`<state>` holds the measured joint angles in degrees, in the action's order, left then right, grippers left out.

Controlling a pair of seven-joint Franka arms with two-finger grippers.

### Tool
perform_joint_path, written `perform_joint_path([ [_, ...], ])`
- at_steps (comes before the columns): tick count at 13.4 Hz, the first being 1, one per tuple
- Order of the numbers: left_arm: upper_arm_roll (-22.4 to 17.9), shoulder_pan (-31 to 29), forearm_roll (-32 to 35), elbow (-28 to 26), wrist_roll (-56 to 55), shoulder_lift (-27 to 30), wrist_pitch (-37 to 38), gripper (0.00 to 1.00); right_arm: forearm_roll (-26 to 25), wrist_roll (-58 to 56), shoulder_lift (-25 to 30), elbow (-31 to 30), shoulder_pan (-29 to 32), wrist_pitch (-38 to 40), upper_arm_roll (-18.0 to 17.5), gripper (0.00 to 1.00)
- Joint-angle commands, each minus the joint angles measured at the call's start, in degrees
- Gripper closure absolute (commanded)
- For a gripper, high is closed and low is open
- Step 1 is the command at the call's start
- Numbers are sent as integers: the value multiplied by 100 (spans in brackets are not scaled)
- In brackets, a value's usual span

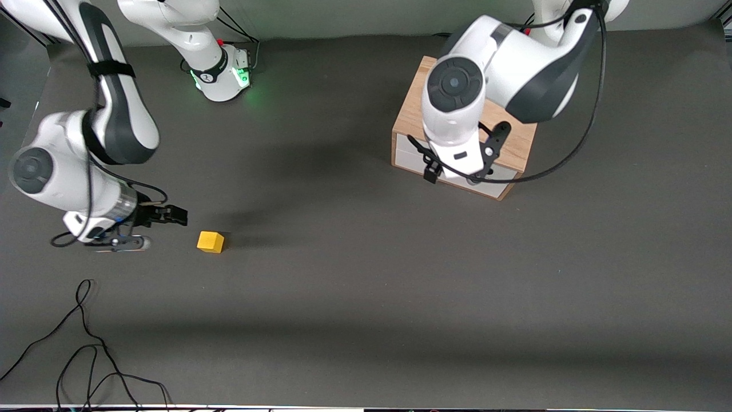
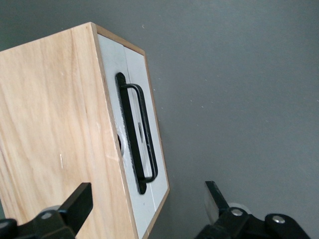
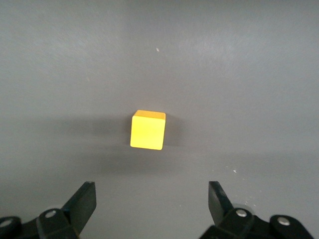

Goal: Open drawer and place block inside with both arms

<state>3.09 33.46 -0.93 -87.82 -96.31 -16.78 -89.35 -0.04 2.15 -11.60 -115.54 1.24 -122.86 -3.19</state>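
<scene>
From the front view, the oak cabinet (image 1: pixel 413 111) sits toward the left arm's end of the table, its white-fronted drawer (image 1: pixel 407 153) shut and facing the camera. The left gripper (image 1: pixel 457 174) hangs over the drawer front, largely masked by its own wrist. The yellow block (image 1: pixel 210 241) rests on the dark table (image 1: pixel 366 297) toward the right arm's end, well apart from the cabinet and nearer the camera. The right gripper (image 1: pixel 146 229) hovers well above the table, short of the block, not touching it. Loose black cables (image 1: pixel 86 343) lie nearer the camera.

In the left wrist view, the left gripper (image 2: pixel 147 204) has its fingers spread wide with nothing between them. The black wire handle (image 2: pixel 137 132) on the drawer (image 2: pixel 132 89) lies ahead of them, untouched. The likely risk is that the fingers straddle the cabinet's (image 2: pixel 55 129) edge rather than the handle, so that closing would pinch wood or slip off the thin wire, and a pull might drag the whole box.

In the right wrist view, the right gripper (image 3: pixel 152 201) shows its fingers apart and empty, the block (image 3: pixel 147 130) ahead and roughly centred between them. Approaching off-centre could nudge the small cube away or tip it before the fingers close.
</scene>
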Motion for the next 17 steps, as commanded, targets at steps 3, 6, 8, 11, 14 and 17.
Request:
perform_joint_path([
  [3, -2, -155, -109, -840, -125, 8, -625, 0, 22, -109, -499, -293, -18, -852, 38, 0],
  [6, -2, -147, -100, -1211, -439, -70, -1215, 0, 22, -101, -1000, -311, -18, -1458, 38, 0],
  [8, -10, -147, -100, -1220, -555, -237, -1374, 0, 22, -92, -1299, -311, -10, -1818, 38, 0],
  [11, -2, -147, -56, -1229, -556, -457, -1541, 0, 22, -13, -1494, -302, -18, -2075, 29, 0],
  [14, 7, -120, -47, -1412, -459, -580, -1681, 0, 31, -4, -1660, -284, -1, -2276, 29, 0],
  [17, 16, -85, -47, -1659, -292, -580, -1787, 0, 31, 14, -1731, -293, -18, -2374, 29, 67],
])
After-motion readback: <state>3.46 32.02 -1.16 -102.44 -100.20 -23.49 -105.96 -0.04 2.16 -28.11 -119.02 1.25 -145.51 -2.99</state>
